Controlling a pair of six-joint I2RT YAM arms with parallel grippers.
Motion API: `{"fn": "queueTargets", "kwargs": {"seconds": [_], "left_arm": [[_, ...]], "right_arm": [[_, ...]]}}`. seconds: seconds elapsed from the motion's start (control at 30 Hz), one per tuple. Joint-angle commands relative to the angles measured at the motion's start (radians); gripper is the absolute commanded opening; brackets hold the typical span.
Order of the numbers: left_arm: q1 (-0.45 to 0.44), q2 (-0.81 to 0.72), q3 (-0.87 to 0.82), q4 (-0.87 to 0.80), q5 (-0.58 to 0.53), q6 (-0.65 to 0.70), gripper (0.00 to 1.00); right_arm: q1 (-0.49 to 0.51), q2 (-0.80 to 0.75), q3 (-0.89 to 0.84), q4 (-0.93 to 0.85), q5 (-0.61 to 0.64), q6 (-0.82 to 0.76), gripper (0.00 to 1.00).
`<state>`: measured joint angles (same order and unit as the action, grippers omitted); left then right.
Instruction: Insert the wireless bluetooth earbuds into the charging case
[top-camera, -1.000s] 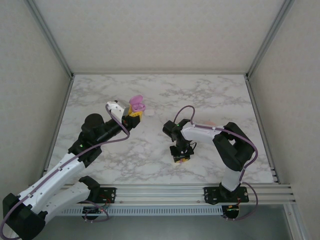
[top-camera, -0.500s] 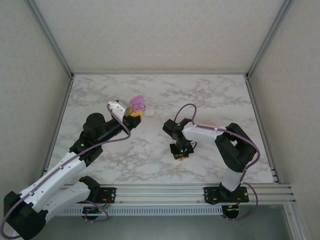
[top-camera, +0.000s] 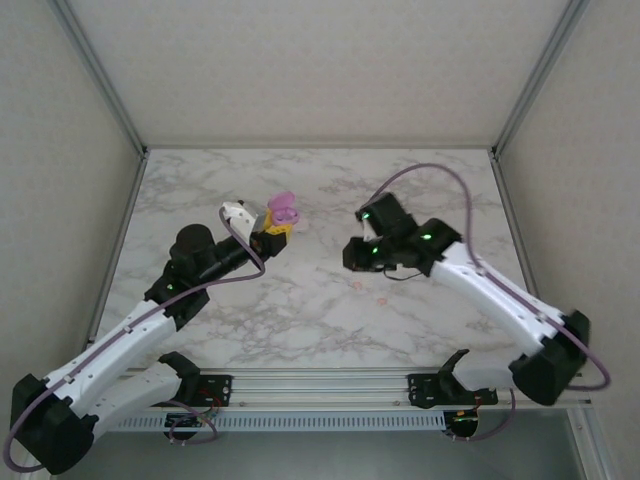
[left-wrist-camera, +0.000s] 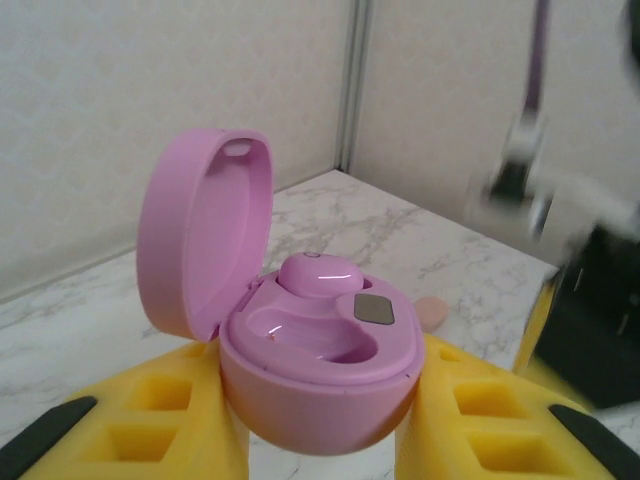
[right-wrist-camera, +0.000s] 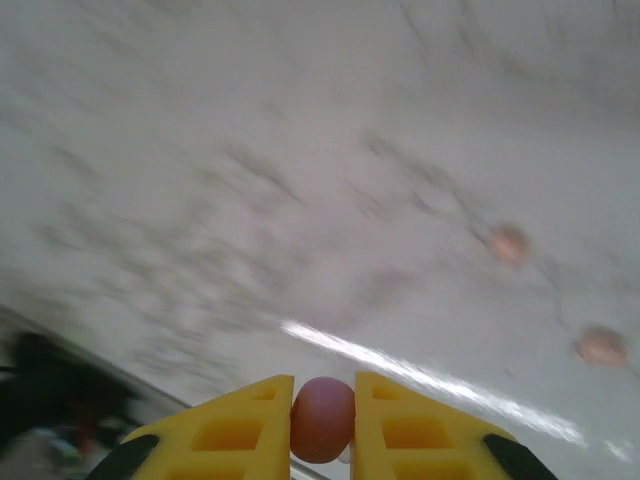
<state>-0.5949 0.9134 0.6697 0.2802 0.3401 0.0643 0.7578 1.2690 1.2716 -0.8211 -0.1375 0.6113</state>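
My left gripper (top-camera: 272, 228) is shut on the base of a pink charging case (left-wrist-camera: 320, 370), held off the table with its lid (left-wrist-camera: 205, 230) hinged open. One pink earbud (left-wrist-camera: 318, 275) sits in the case's far slot; the near slot is empty. My right gripper (right-wrist-camera: 322, 420) is shut on a second pink earbud (right-wrist-camera: 322, 415), pinched between the yellow fingers (right-wrist-camera: 240, 435). In the top view the right gripper (top-camera: 353, 256) hangs above the table, to the right of the case (top-camera: 283, 209).
Two small peach buds (right-wrist-camera: 508, 243) (right-wrist-camera: 601, 345) lie loose on the marble table (top-camera: 200, 190), also seen near the middle (top-camera: 358, 288) (top-camera: 380, 299). Another peach bud (left-wrist-camera: 432, 312) lies beyond the case. Frame posts and walls bound the table.
The right gripper closed on the pink earbud at the table, then rose and moved back with it. The left arm and case edged slightly right.
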Motion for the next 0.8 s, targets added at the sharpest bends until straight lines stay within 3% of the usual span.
{"fn": "queueTargets", "kwargs": {"seconds": [0.0, 0.27, 0.43, 0.77], "left_arm": [[-0.009, 0.022, -0.001, 0.102, 0.112, 0.033, 0.15], [-0.028, 0.114, 0.073, 0.09, 0.243, 0.067, 0.14], [-0.036, 0.133, 0.092, 0.102, 0.247, 0.06, 0.15], [-0.04, 0.137, 0.098, 0.116, 0.251, 0.042, 0.15]], "right_arm": [[-0.006, -0.068, 0.081, 0.079, -0.099, 0.021, 0.18], [-0.006, -0.005, 0.189, 0.279, -0.315, 0.068, 0.18], [-0.006, 0.053, 0.206, 0.355, -0.375, 0.107, 0.18], [-0.006, 0.087, 0.189, 0.399, -0.378, 0.135, 0.18]]}}
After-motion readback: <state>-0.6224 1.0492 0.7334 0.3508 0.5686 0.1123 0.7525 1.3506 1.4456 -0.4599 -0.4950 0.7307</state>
